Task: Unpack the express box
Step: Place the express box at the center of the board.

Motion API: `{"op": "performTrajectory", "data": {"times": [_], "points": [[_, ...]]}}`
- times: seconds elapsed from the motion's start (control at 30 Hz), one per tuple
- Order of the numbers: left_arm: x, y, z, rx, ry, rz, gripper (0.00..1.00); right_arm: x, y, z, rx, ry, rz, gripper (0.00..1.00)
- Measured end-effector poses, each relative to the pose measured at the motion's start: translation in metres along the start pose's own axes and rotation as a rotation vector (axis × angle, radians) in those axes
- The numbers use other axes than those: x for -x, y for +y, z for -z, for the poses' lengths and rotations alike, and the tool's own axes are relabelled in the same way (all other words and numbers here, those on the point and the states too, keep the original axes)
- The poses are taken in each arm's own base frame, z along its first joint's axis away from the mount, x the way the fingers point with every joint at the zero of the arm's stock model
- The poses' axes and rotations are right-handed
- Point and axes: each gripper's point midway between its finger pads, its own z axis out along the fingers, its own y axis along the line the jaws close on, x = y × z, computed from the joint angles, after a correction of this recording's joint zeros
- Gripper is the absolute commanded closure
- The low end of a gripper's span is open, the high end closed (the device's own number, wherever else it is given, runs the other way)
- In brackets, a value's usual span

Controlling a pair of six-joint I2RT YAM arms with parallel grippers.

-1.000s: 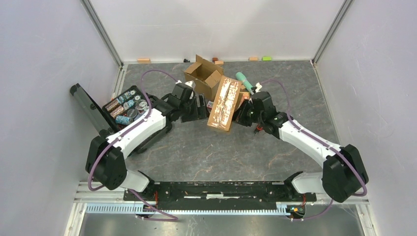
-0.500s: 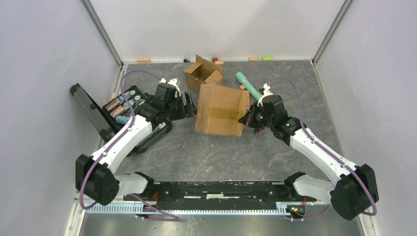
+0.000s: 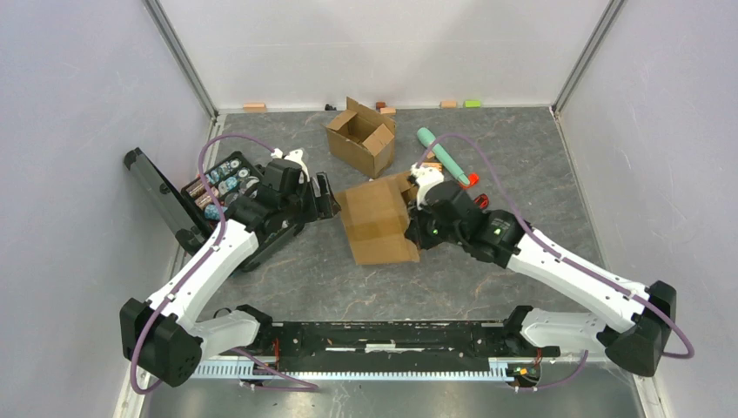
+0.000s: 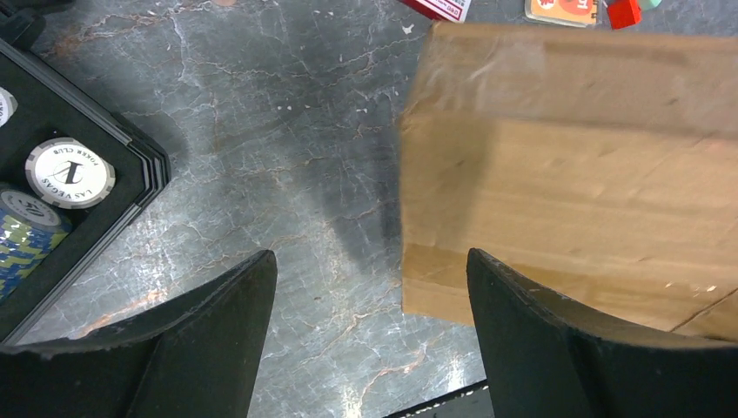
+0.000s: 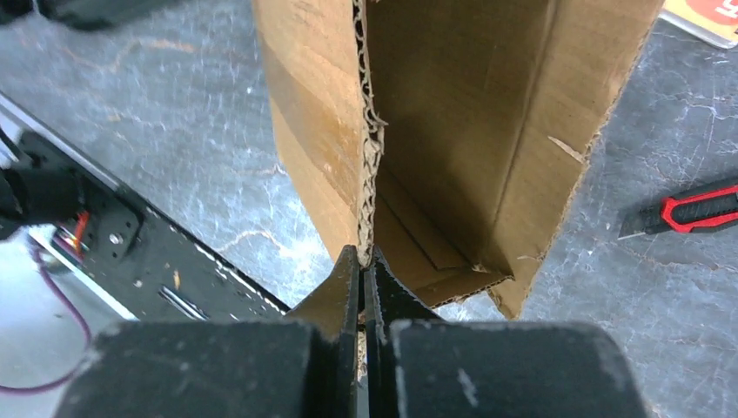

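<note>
The express box point(image 3: 376, 225), plain brown cardboard, is held tipped in the air over the table's middle, its open end toward my right arm. My right gripper point(image 3: 412, 232) is shut on one side wall at that open end; the right wrist view shows the corrugated edge point(image 5: 370, 157) pinched between the jaws of the right gripper point(image 5: 364, 261) and an empty inside point(image 5: 461, 113). My left gripper point(image 3: 324, 196) stands open to the left of the box, apart from it. In the left wrist view the box point(image 4: 566, 165) lies beyond the open left gripper point(image 4: 370, 261).
A black case of poker chips point(image 3: 222, 187) with its lid point(image 3: 157, 196) up sits at the left. A smaller open carton point(image 3: 361, 135) and a teal tube point(image 3: 439, 148) lie behind the box, a red utility knife point(image 3: 470, 180) to the right of it. Small blocks point(image 3: 254, 106) line the back wall.
My right gripper has turned the box in the air, nearer and to the left. My left arm has drawn back to the left, away from the box, still open.
</note>
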Motion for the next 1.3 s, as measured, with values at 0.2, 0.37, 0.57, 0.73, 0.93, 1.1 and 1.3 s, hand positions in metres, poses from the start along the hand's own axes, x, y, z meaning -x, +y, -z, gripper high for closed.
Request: {"op": "performTrajectory", "data": {"times": [0.2,0.37,0.57,0.73,0.93,1.1,1.3], "points": [[-0.001,0.002,0.005,0.003,-0.001,-0.004,0.13,-0.021,0.032,-0.008,-0.146,0.052,0.209,1.0],[0.006,0.005,0.011,0.014,-0.01,0.009,0.13,-0.035,0.07,-0.021,-0.227,0.05,0.35,1.0],[0.011,0.008,0.012,0.014,-0.026,0.025,0.16,-0.039,0.092,-0.031,-0.273,0.036,0.402,1.0],[-0.01,0.018,-0.001,0.017,0.017,0.033,0.2,-0.002,0.125,-0.018,-0.208,-0.017,0.369,1.0],[-0.048,0.028,-0.013,0.006,0.11,0.061,0.2,0.02,0.158,-0.009,-0.087,-0.053,0.334,1.0],[-0.067,0.031,-0.012,-0.014,0.139,0.081,0.2,-0.01,0.161,-0.028,-0.064,0.052,0.368,1.0],[-0.072,0.022,-0.003,-0.06,0.148,0.069,0.19,-0.04,0.162,-0.034,-0.032,0.182,0.396,0.89]]}}
